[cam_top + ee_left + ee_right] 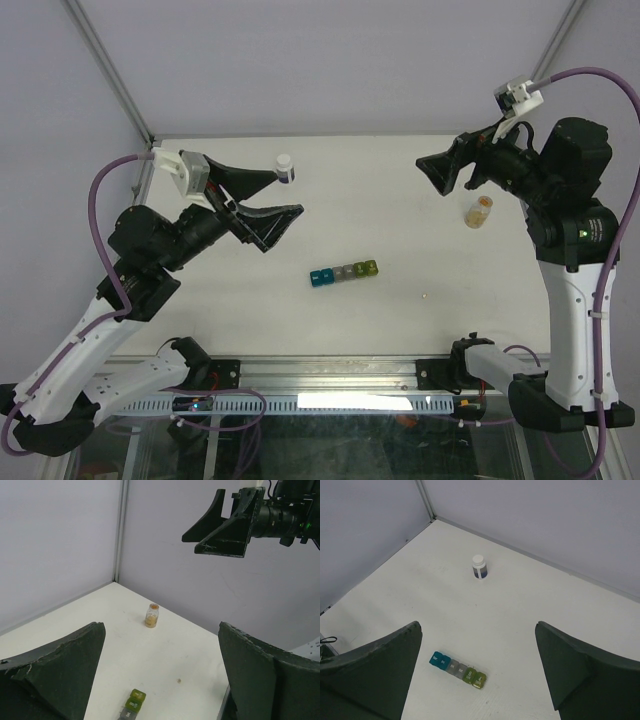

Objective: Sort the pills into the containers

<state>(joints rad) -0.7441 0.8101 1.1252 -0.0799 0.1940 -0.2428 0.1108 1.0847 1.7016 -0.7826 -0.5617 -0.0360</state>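
The containers [343, 273], a short strip of joined cubes running blue, teal, grey, green and yellow-green, lie mid-table; the strip [458, 669] shows whole in the right wrist view, and only its green end [132, 705] in the left wrist view. One tiny pale pill [425, 297] lies loose on the table to the strip's right, a small speck [179, 681] from the left wrist. My left gripper [287, 195] hovers open above the table's left side, nothing between its fingers [60, 670]. My right gripper [432, 172] hangs open and empty at the back right, high over the table.
A small clear vial with orange contents [480, 212] stands near the right arm, also visible as the vial [152, 615] from the left wrist. A white-capped dark bottle [285, 167] stands at the back left, beside the left gripper; this bottle [479, 567] shows from the right wrist. Walls enclose the table's back.
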